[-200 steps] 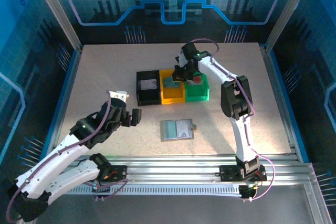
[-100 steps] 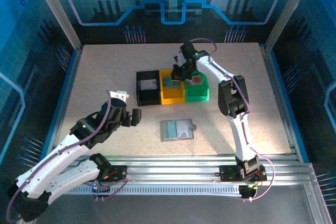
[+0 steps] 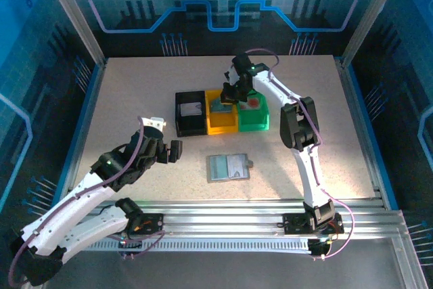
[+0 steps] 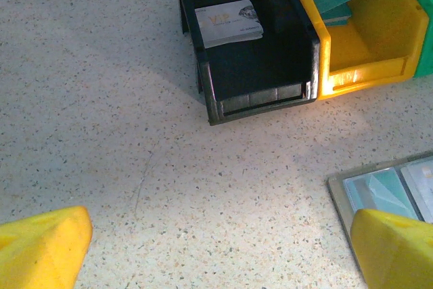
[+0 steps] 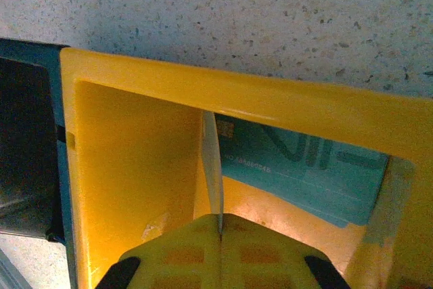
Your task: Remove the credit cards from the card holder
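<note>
Speckled tabletop [image 3: 135,99] from above: card holder [image 3: 228,166] lies open near the arm bases, right gripper [image 3: 232,95] over the yellow bin [image 3: 222,124]. Left wrist: left gripper [image 4: 216,248] spread, empty. Right wrist: clamped on a credit card [image 5: 213,160] by its edge; thin, stiff, light, probably slippery

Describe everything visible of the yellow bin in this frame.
The yellow bin is a small open-topped box, seemingly glossy plastic, with a lowered front lip. It stands upright on the table, in the middle of a row, tight between the black bin and the green bin. Inside, teal credit cards lie overlapping on the floor. The right gripper hangs over it, shut on a pale credit card that points down into the bin.
</note>
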